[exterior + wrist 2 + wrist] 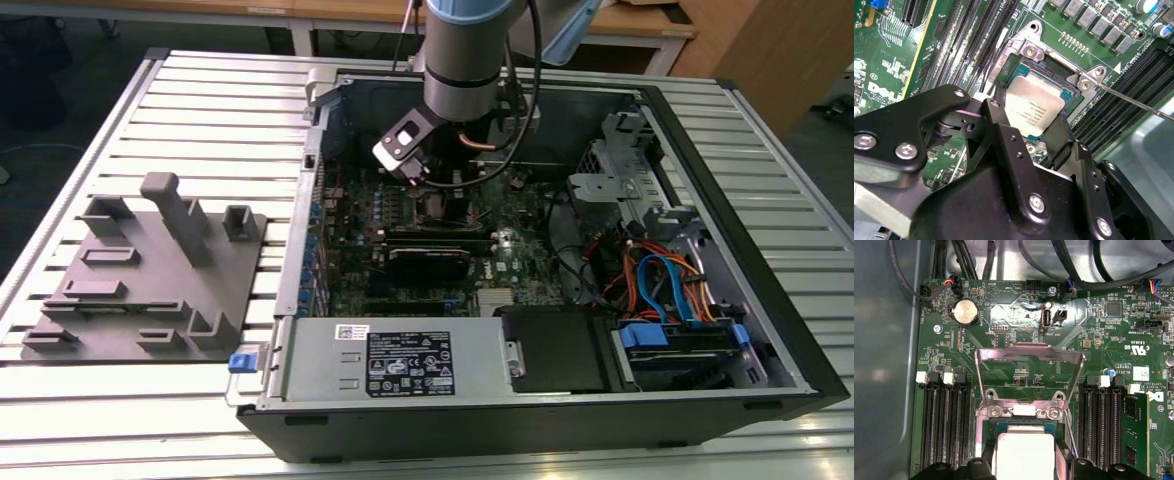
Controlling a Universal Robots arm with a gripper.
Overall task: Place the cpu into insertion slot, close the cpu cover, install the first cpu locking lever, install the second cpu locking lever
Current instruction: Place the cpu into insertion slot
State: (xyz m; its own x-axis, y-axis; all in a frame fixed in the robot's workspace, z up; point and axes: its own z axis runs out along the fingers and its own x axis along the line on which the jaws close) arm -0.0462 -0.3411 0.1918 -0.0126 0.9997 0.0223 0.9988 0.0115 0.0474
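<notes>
The cpu [1036, 102], a silver-grey square chip, lies low in the insertion slot [1050, 69], the dark socket with a metal rim on the green motherboard. My gripper [1029, 119] straddles it, one black finger [999, 117] on each side and touching the chip's edges. In the first wrist view the cpu [1024, 447] shows bright between the fingers [987, 460]. The cpu cover [1029, 351], a thin silvery frame, stands swung up on its hinge behind the socket. A thin wire locking lever [1134, 102] sticks out free beside the socket. In the exterior view the gripper [424, 178] reaches down into the open computer case.
Long black memory slots [946, 430] flank the socket on both sides. Black cables [1004, 260] run along the board's edge. The case [534, 400] holds a power supply, drive bay and coloured wiring. A grey fixture plate [147, 270] lies on the slatted table at the exterior view's left.
</notes>
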